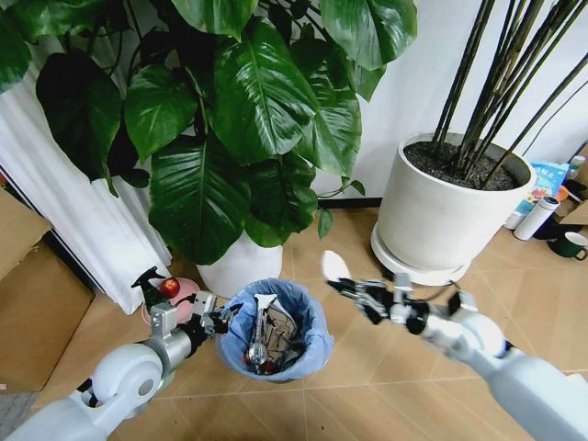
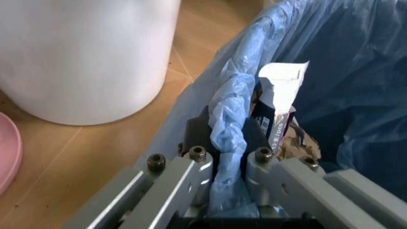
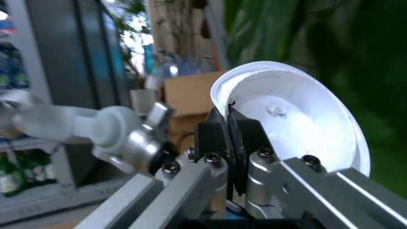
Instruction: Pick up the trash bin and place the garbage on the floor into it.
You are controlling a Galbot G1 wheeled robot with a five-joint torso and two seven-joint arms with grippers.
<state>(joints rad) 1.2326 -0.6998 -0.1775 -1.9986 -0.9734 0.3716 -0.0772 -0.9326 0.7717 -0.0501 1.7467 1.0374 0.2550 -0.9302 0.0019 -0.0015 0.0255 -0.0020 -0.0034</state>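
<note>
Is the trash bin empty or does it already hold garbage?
Holds garbage: the trash bin has litter inside its blue liner. The left gripper clamps its rim.

A tiled floor (image 1: 367, 404) in a warm tan carries two white plant pots: a large one (image 1: 441, 216) on a round base at the right, a smaller one (image 1: 241, 265) under broad leaves. A pink dish (image 1: 184, 294), cardboard boxes (image 1: 37, 312), a white bottle (image 1: 536, 219) and a dark-green mug (image 1: 570, 244) also rest there.
</note>
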